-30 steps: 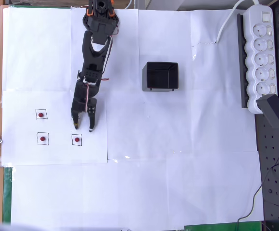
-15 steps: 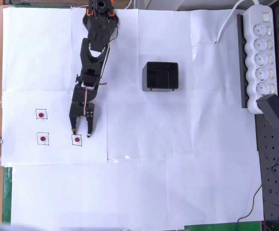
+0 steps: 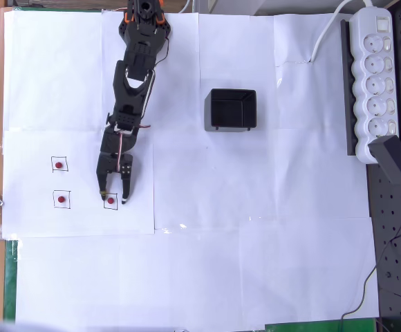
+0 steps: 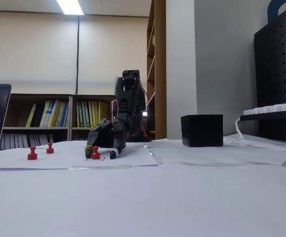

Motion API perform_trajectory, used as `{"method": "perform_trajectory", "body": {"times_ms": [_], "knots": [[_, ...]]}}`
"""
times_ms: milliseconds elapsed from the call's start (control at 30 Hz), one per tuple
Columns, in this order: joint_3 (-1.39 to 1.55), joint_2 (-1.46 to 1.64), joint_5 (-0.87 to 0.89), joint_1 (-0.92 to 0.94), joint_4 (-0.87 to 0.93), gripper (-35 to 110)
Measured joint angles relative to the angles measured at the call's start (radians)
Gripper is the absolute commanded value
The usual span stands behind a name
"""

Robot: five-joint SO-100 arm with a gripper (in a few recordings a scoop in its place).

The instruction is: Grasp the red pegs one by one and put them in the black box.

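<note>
The nearest peg stands upright in its drawn square between the two tips of the gripper, whose fingers are spread wide and empty, the arm reaching low from the far edge, with the box well off to the right.

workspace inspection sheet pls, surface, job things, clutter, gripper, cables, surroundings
surface: table covered in taped white paper sheets.
job's things: three red pegs on drawn squares at overhead left, one between the fingers; black box upright, apart to the right.
clutter: power strip and black adapter at overhead right edge.
grippers: gripper open, tips low, straddling the nearest peg.
cables: white cord from the strip; thin cable down the right.
surroundings: bookshelves, black pegboard.
</note>
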Motion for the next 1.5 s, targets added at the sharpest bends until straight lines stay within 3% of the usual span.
{"method": "perform_trajectory", "body": {"times_ms": [333,533,800,867,967,1000,1067,1233,1333,1500], "knots": [[0.044,0.032,0.020,0.006,-0.002,16],[0.044,0.034,0.038,0.006,-0.003,0],[0.048,-0.002,0.038,0.005,0.101,0],[0.074,-0.086,0.035,0.005,0.310,0],[0.216,-0.253,0.012,-0.018,0.879,0],[0.345,-0.327,-0.015,-0.064,1.152,0],[0.502,-0.402,-0.052,-0.123,1.451,0],[0.744,-0.689,-0.282,-0.494,2.244,0],[0.746,-0.798,-0.385,-0.752,2.391,0],[0.623,-0.822,-0.456,-0.971,2.336,0]]}}
